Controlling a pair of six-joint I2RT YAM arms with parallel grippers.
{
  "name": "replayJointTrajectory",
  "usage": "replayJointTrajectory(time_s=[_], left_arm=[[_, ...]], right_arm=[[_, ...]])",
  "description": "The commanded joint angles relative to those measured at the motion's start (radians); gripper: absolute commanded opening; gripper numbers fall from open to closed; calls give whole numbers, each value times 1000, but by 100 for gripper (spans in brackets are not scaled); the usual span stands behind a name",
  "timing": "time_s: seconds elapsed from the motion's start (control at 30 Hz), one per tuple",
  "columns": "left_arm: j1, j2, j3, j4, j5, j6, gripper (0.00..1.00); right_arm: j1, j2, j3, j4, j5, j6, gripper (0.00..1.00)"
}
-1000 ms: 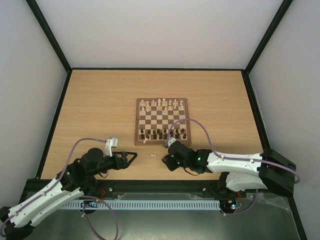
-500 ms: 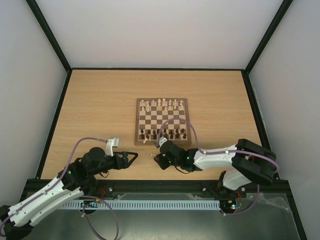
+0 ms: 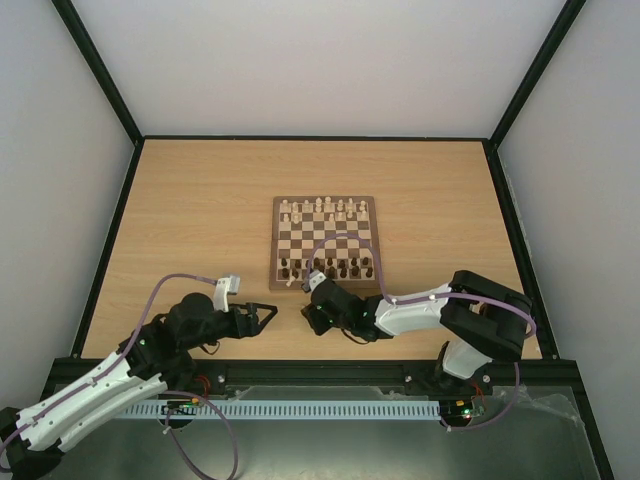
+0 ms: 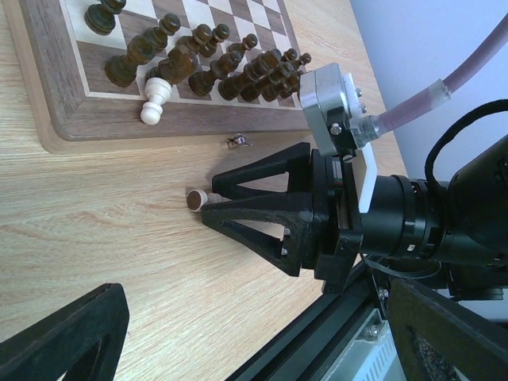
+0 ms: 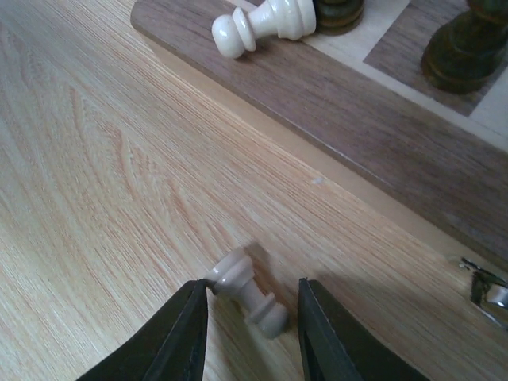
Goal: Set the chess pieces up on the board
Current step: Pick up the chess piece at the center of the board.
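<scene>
fallen pale pawn off the board — i had the right gripper half-open astride it for pickup, ungripped; left gripper wide, empty.

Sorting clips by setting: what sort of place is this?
Probably a robot test cell: a table walled by white panels in a black frame, left arm and right arm bolted at its near edge.

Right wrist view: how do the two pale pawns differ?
The upper pawn lies on the dark border of the board, the lower pawn on the table. The lower pawn is between the fingers of the right gripper; the upper pawn is clear of them. Both are pale and lie on their sides.
</scene>
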Motion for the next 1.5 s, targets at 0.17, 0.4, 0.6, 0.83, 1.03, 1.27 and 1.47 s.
replayJointTrajectory(time_s=[0.17,0.4,0.6,0.83,1.03,1.27,1.47], left_arm=[[-4,7,10,34,10,10,91],[-3,6,6,40,8,5,91],[-4,37,4,49,10,4,91],[-5,37,-1,57,16,1,90],[-4,41,-6,64,30,-3,90],[-3,98,-46,223,201,-35,91],[-5,174,-73,434,457,-149,94]], right_arm=[[4,54,2,-18,13,-15,25],[4,29,-48,4,-3,14,19],[3,34,-69,-1,-7,48,28],[5,23,-95,6,0,65,15],[9,15,-117,15,-24,89,3],[9,-174,-106,-58,-116,97,2],[9,-452,-52,-232,-230,49,2]])
